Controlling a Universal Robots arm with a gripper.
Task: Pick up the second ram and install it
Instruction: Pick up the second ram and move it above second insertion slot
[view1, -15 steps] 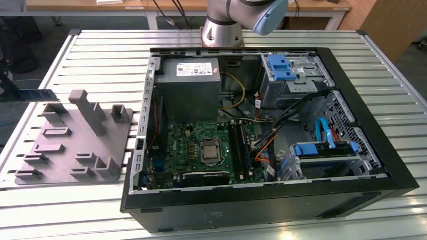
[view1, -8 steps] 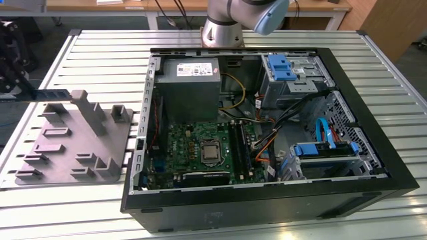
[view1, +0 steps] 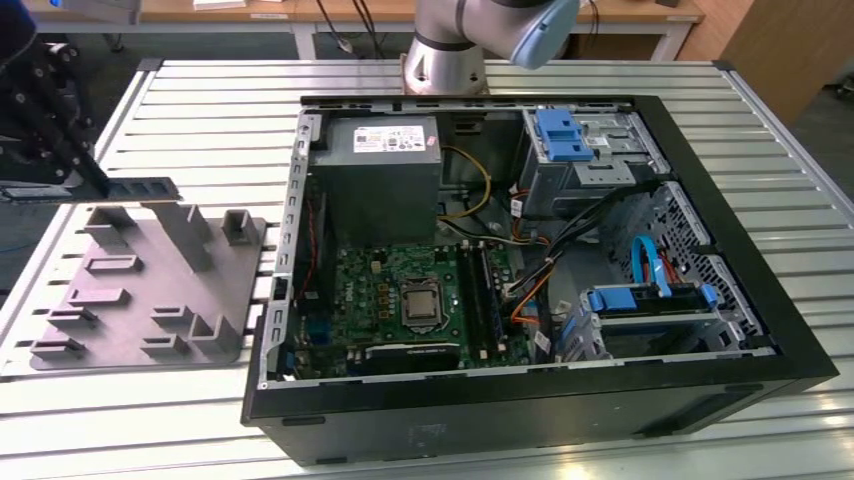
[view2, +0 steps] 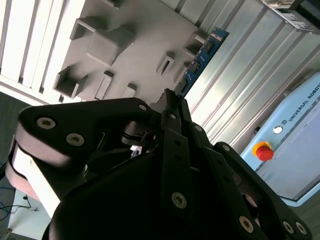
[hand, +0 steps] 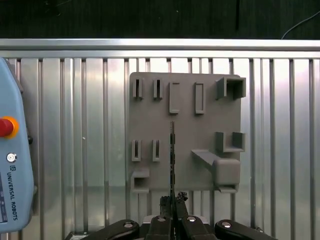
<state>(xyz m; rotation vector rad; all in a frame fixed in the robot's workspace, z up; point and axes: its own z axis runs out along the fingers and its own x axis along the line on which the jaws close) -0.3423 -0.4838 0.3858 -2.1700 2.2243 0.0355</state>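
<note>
Finds the gripper (view1: 88, 187) pinching the second ram (view1: 140, 187) by its middle, fingertips pressed onto both faces of the blue board. Places the ram level over the grey tray (view1: 134, 300), by the edge of the table (view1: 214, 90) on the exterior view's left, well apart from the open computer case (view1: 534, 410) at the table's middle. Sees that the ram is clear of the tray's posts.

Bright even light, glare on ribbed table (view2: 240, 65)

A ribbed metal tabletop (view1: 200, 85) stands before wooden desks (view1: 641, 12), above a dark floor (hand: 150, 20).
</note>
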